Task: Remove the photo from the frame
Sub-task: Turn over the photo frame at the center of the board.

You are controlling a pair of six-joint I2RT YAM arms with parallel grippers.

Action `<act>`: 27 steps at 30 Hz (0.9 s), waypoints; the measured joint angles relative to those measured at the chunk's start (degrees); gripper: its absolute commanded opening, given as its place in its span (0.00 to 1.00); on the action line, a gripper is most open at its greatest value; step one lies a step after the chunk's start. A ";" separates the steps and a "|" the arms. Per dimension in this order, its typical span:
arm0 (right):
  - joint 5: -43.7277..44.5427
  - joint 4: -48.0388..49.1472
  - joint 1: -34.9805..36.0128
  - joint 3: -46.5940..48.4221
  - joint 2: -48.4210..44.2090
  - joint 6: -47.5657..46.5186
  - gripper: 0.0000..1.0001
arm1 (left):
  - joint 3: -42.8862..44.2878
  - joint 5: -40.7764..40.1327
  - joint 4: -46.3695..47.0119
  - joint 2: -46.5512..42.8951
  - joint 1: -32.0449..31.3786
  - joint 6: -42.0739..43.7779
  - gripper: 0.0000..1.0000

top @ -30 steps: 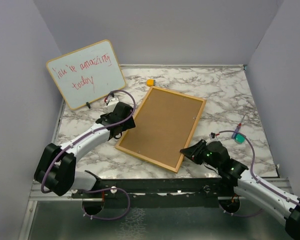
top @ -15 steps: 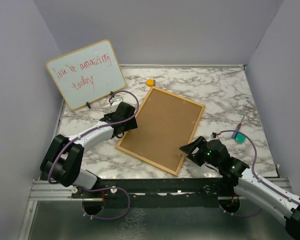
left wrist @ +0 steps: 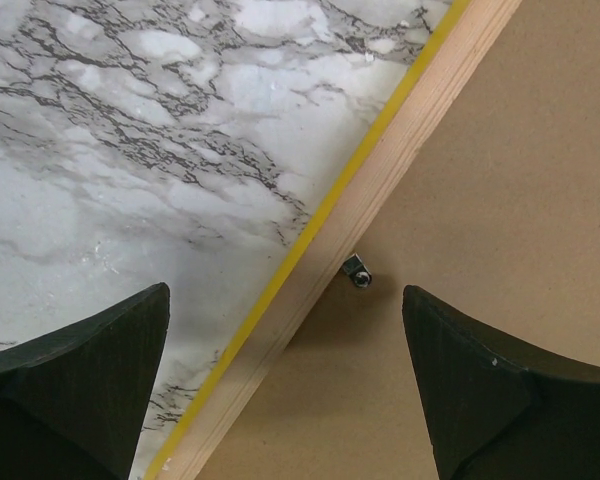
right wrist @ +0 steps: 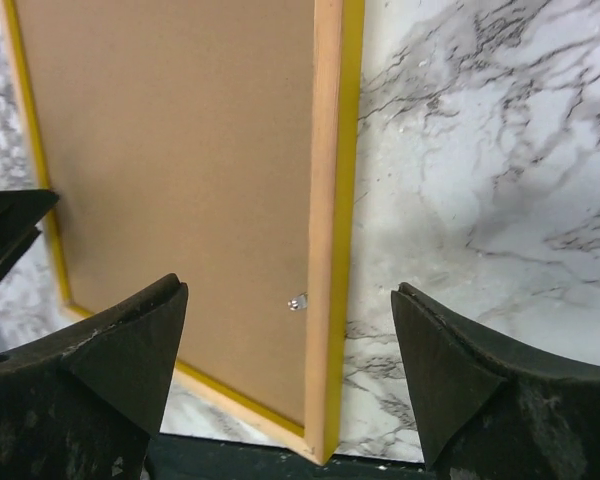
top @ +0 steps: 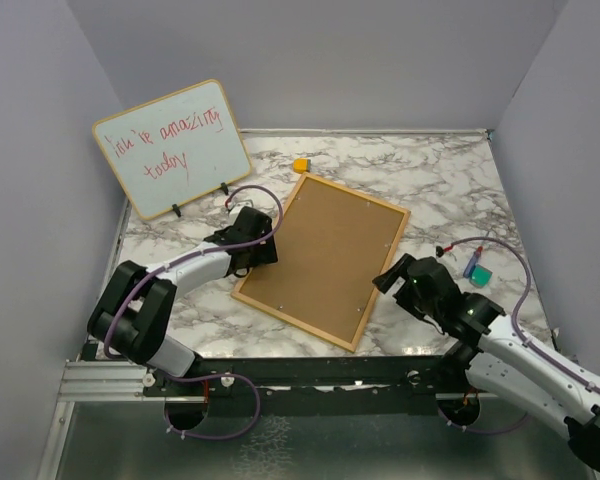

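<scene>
Frame [top: 325, 258] lies back-up and askew in the middle of the marble table [top: 450, 190], with grey walls [top: 360, 60] around it. Left gripper [top: 265, 250] gapes over its left rail and right gripper [top: 388, 280] over its right rail, both holding nothing. Whiteboard [top: 173, 148] leans in the back left corner.

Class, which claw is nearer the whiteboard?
Left. The left claw hovers at the frame's edge just in front of the whiteboard; the right claw is at the frame's opposite edge.
</scene>
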 measured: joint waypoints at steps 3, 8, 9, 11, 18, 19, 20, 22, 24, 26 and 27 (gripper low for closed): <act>0.87 -0.22 -0.37 2.40 4.44 -3.69 0.94 | -0.83 1.57 0.28 0.20 0.00 0.48 0.95; -1.66 -0.02 -4.52 6.86 12.41 -11.56 0.95 | -1.73 3.98 0.87 0.15 0.00 1.25 0.93; -3.10 -0.07 -5.57 8.33 14.53 -13.09 0.95 | -1.73 4.52 0.92 0.15 0.00 1.57 0.93; -6.10 -0.59 -6.95 12.41 19.34 -15.41 0.94 | -1.77 5.68 1.05 0.02 0.00 2.01 0.93; -9.99 -1.44 -7.21 20.85 29.70 -18.80 0.95 | -3.17 8.85 1.09 -1.81 0.22 2.40 0.90; -8.74 -2.21 -7.26 20.74 30.03 -18.47 0.95 | -3.43 9.44 1.11 -2.12 0.20 2.47 0.90; -7.39 -2.91 -7.37 20.70 30.29 -18.08 0.95 | -3.56 9.66 1.14 -2.25 0.20 2.54 0.90; -5.25 -3.63 -8.13 20.57 30.82 -17.22 0.95 | -4.07 10.14 1.49 -2.69 0.20 2.60 0.90; -5.20 -3.37 -10.60 20.13 31.56 -17.22 0.95 | -4.46 10.56 1.77 -3.04 0.20 2.62 0.90; -8.09 -1.22 -15.43 18.75 32.63 -18.18 0.95 | -4.52 10.62 1.92 -3.06 0.09 2.60 0.89; -10.25 0.81 -18.47 17.42 33.24 -18.75 0.95 | -4.61 10.60 2.01 -3.08 -0.04 2.62 0.88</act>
